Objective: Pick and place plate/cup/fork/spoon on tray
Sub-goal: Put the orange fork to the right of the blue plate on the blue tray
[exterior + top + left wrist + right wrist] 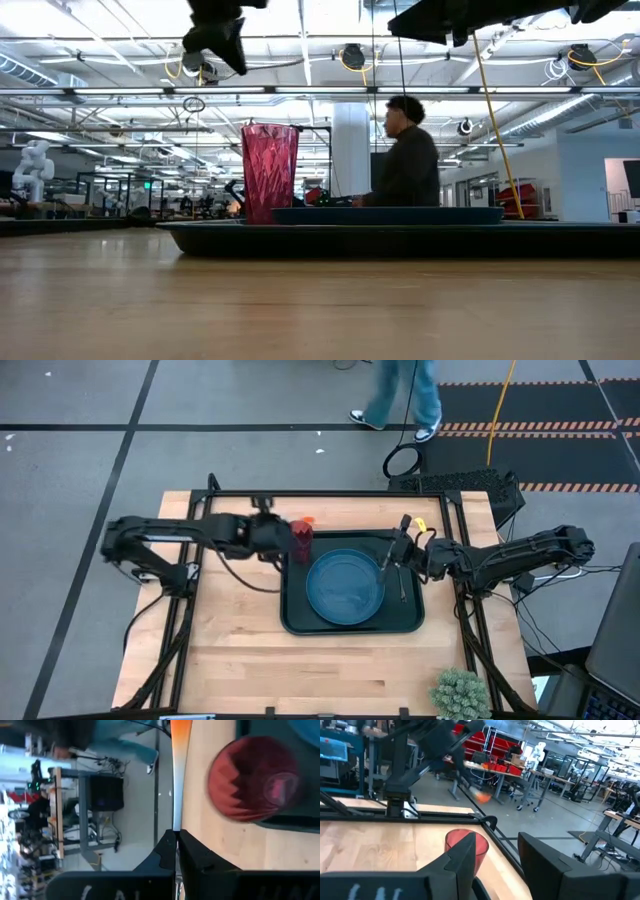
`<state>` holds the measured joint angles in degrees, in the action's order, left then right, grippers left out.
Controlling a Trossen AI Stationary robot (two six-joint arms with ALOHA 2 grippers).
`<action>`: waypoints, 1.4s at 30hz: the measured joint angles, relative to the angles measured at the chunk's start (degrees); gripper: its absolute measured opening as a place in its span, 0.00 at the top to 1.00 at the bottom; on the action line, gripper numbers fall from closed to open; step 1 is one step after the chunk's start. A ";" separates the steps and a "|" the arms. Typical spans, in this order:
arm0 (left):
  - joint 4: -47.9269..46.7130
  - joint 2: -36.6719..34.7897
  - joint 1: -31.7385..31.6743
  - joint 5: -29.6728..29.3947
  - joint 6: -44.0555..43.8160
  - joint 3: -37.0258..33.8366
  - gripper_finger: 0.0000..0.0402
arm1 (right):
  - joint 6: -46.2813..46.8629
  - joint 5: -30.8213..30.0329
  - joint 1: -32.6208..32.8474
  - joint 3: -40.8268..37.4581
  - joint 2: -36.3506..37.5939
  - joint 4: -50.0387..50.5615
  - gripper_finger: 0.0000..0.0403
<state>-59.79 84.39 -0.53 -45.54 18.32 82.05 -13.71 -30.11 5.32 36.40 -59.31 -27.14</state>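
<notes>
The tray is a dark rectangle with rounded corners, lying flat between the two grippers. On it rests the round blue plate, just beside the right gripper. The red ribbed cup stands upright in the tray's corner, right next to the left gripper. The fork, orange-handled with a silver shaft, is clamped between the left gripper's closed fingers, raised off the table. The thin dark spoon lies on the tray beside the plate, below the right gripper's parted fingers.
</notes>
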 joint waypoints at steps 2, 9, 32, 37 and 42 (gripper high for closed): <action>-2.72 3.79 1.54 -0.12 -0.47 3.03 0.99 | 0.45 -0.02 -0.02 0.00 0.10 -0.11 0.65; -5.74 14.31 4.72 -6.85 4.16 9.26 0.99 | 2.93 0.01 -0.08 0.00 0.09 1.03 0.65; 6.97 19.16 11.12 -24.45 48.34 13.36 0.99 | 25.83 18.77 -8.50 -0.04 -3.69 -2.78 0.53; 8.70 19.16 11.16 -23.72 51.94 13.34 0.99 | 27.75 22.68 -8.72 -0.04 -7.22 -4.87 0.54; 14.62 19.16 11.21 -23.72 57.68 13.34 0.99 | 26.65 19.58 -10.22 -0.04 -10.02 -6.26 0.54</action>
<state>-45.17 103.55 10.69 -69.26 75.99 95.39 12.93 -10.52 -4.90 36.36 -69.33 -33.40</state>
